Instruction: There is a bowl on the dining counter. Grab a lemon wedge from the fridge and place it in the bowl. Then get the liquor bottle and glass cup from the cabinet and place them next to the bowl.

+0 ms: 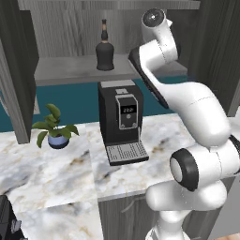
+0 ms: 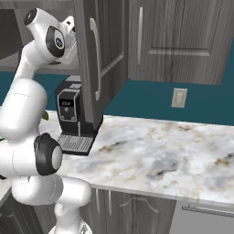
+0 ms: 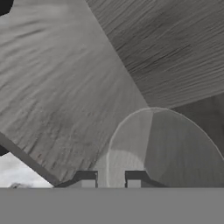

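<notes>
Your gripper (image 3: 110, 179) is up inside the open wall cabinet (image 1: 70, 28), and its two dark fingertips (image 3: 87, 178) stand close together with a narrow gap between them. In the hand view the pale, see-through glass cup (image 3: 166, 144) rises right at those tips: its near wall runs through the gap, so the fingers look pinched on the cup's rim or wall, one tip on each side. The pictures are too tight on the spot to show the contact itself, so take that grip as likely rather than certain. Beyond the fingers and the cup you see the grey wood grain of the cabinet's shelf and back wall.

The liquor bottle (image 1: 105, 50) stands upright on the same shelf (image 1: 70, 70), well off to the left of your hand in the left base view, apart from the arm. Below the fingers, on the marble counter (image 1: 56, 164), sits a black coffee machine (image 1: 121, 119), and farther left a small potted plant (image 1: 55, 129). In the right base view the open cabinet door (image 2: 93, 64) hangs just beside your wrist, covering the fingers from that side.
</notes>
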